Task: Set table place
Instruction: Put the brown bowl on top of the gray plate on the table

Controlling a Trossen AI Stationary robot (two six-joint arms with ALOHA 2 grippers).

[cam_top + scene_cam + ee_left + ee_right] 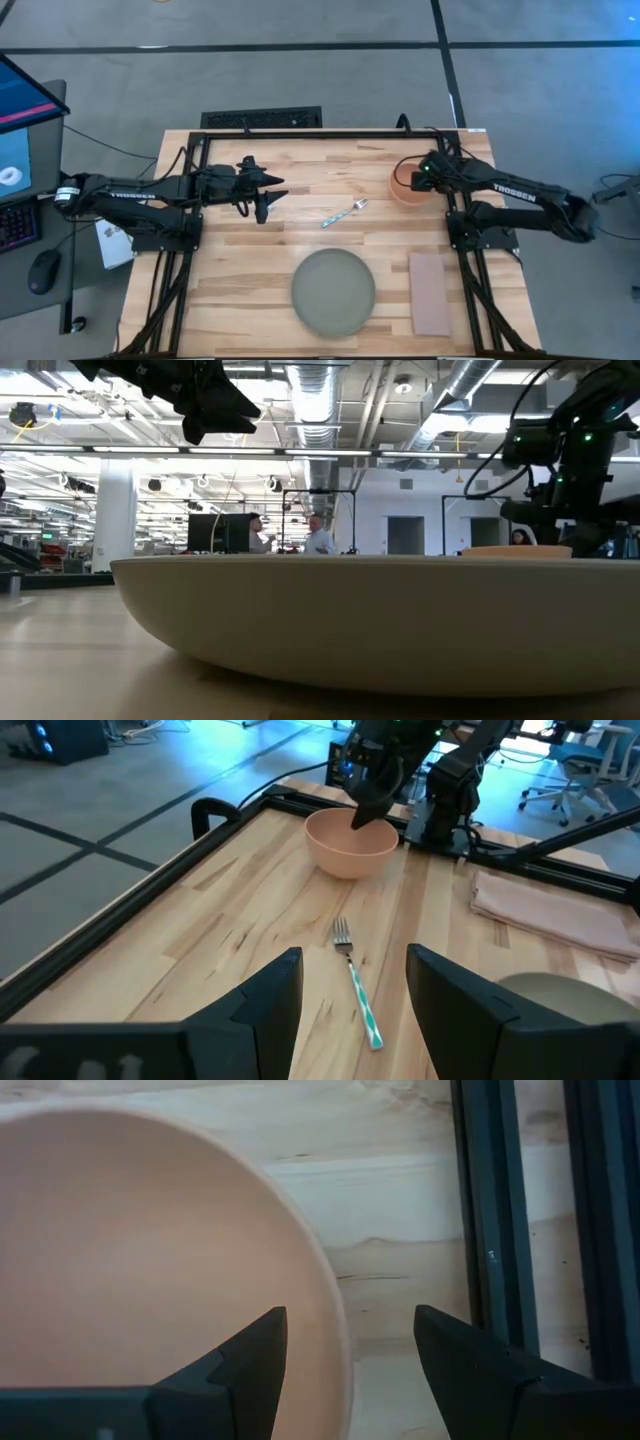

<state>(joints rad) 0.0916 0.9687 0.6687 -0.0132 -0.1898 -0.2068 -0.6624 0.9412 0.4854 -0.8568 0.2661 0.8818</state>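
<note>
Right gripper (350, 1365) spread wide straddles the smooth round orange bowl's (140, 1250) rim on the pale wooden surface (240, 260); left gripper (352, 985), also wide, hovers facing the slim fork (355, 982).

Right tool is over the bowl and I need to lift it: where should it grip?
Pinch the orange bowl at its rim from straight above, one finger inside. The thin upright wall suits that, and the open right tool already straddles it.

Overhead view straight down, low view behind plate (380, 620), wrist views share bowl (351, 841)
</note>
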